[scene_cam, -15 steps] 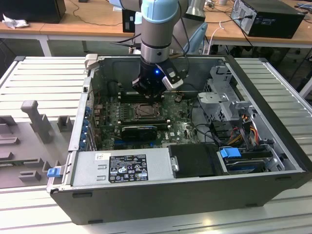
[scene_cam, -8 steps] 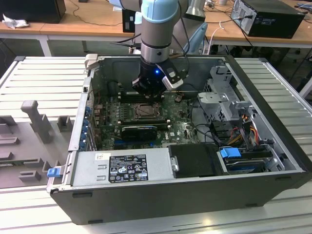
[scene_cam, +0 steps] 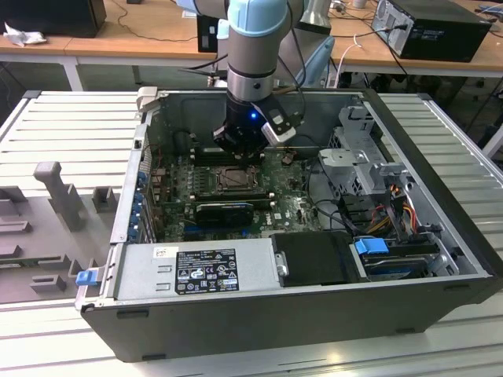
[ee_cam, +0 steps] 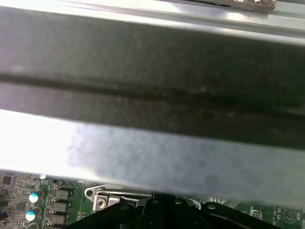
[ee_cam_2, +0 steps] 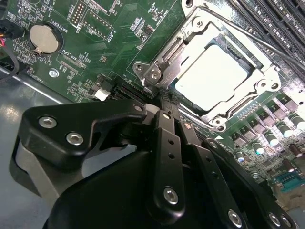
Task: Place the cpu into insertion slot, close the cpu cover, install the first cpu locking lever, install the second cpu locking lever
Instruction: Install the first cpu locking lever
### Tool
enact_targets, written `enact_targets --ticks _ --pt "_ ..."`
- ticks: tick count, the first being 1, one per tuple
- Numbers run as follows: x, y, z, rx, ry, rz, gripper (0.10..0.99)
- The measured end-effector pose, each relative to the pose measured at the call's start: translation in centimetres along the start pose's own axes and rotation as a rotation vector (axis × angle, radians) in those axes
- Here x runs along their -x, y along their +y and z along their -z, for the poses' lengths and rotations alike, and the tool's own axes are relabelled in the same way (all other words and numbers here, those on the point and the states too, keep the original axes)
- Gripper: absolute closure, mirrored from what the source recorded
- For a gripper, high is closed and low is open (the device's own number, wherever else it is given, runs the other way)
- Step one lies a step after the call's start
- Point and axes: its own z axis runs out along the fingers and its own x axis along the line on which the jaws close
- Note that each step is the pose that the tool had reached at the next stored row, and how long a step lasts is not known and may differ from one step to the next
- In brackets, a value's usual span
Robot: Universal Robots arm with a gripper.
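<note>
The cpu [ee_cam_2: 212,78] lies flat under the closed cpu cover [ee_cam_2: 259,81]; gripper [ee_cam_2: 164,102] fingers together.

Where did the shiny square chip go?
In the second wrist view, the cpu sits in the insertion slot under the closed cpu cover, just beyond the claw tips, beside the long black memory slots.

We see our arm [scene_cam: 251,39] coming down from the top centre of the exterior view, its pale blue joint above a silver and black wrist with a small blue light glowing on it. The wrist points straight down. Our gripper [scene_cam: 236,149] hangs just above centre in that view. In the second wrist view, the gripper [ee_cam_2: 164,107] fills the lower half, its black fingers [ee_cam_2: 167,143] drawn close together, tips near the frame's centre.
</note>
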Motion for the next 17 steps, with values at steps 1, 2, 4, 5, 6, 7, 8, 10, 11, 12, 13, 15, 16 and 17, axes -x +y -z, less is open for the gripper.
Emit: enact_targets --ticks 1,2,4,5,6,7,8,10,11,12,13,15,16,17 --pt "0.01 0.0 -0.03 -0.002 0.0003 0.0 0.98" --pt "0.01 -0.01 -0.05 -0.003 0.0005 0.0 0.98" --pt "0.01 -0.01 -0.07 -0.003 0.0005 0.0 0.98" --pt "0.01 -0.01 -0.08 -0.003 0.0005 0.0 0.98" --pt "0.03 -0.01 -0.11 -0.003 0.0005 0.0 0.98" --pt "0.04 -0.02 -0.13 -0.002 0.0003 0.0 0.98" --pt "0.05 -0.02 -0.15 -0.001 0.0002 0.0 0.98" --pt "0.07 -0.03 -0.18 0.002 -0.0003 0.0 0.98" --pt "0.08 -0.03 -0.18 0.005 -0.0008 0.0 0.98" --pt "0.09 -0.02 -0.21 0.014 -0.0023 0.0 0.98" --pt "0.08 -0.02 -0.21 0.02 -0.0027 0.0 0.98" --pt "0.08 -0.02 -0.2 0.029 -0.0037 0.0 0.98" --pt "0.07 -0.02 -0.18 0.03 -0.0038 0.0 0.98" --pt "0.07 -0.01 -0.12 0.03 -0.0039 0.0 0.98"
